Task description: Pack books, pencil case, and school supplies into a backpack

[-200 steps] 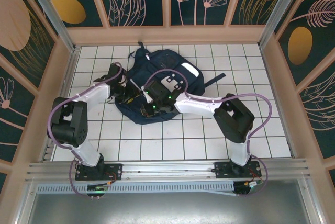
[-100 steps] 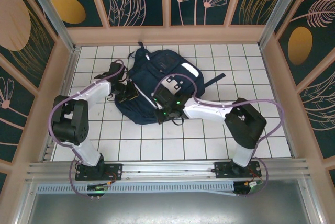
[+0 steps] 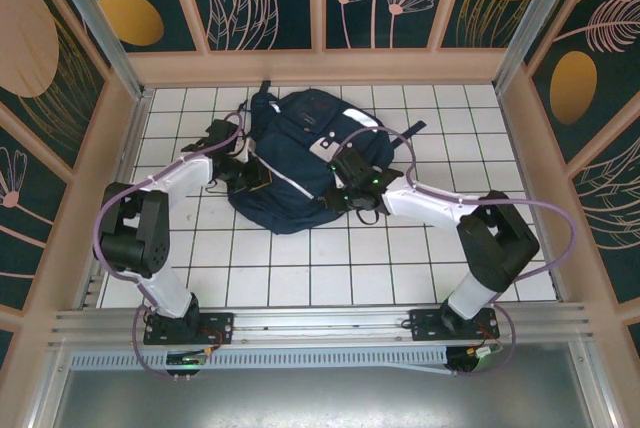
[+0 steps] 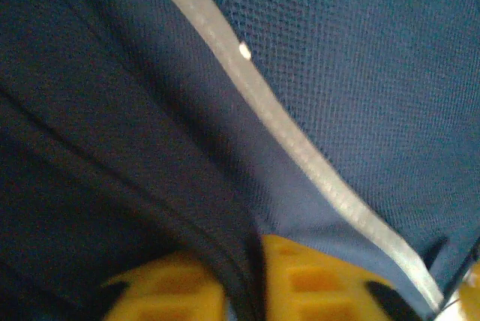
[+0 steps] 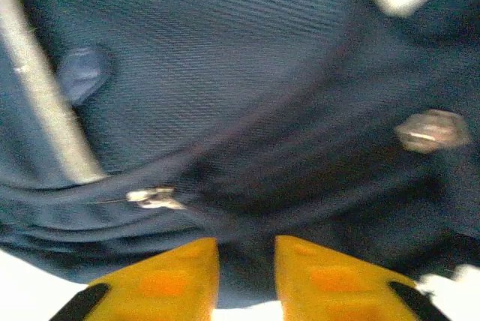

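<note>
The navy backpack (image 3: pixel 300 153) lies on the white tiled table, and both grippers are at it. My left gripper (image 3: pixel 252 176) is at its left side. In the left wrist view the left gripper (image 4: pixel 251 250) is shut on a dark fold of backpack (image 4: pixel 360 73) fabric beside a grey reflective stripe (image 4: pixel 300 148). My right gripper (image 3: pixel 345 196) is at the bag's near right edge. Seen from the right wrist, the right gripper (image 5: pixel 246 250) has its jaws slightly apart, with the backpack (image 5: pixel 225 73) hem lying between them. No books, pencil case or school supplies are in sight.
A metal zip pull (image 5: pixel 154 199) hangs just left of the right fingers. A dark strap (image 3: pixel 412 128) trails off the bag's right side. Wooden walls (image 3: pixel 320 66) enclose the table, with bare tiles (image 3: pixel 330 268) between the bag and the arm bases.
The right gripper has swung to the right along the bag's near edge and its jaws have parted. The backpack has shifted and bulged up toward the far side. The left gripper stayed at the bag's left side.
</note>
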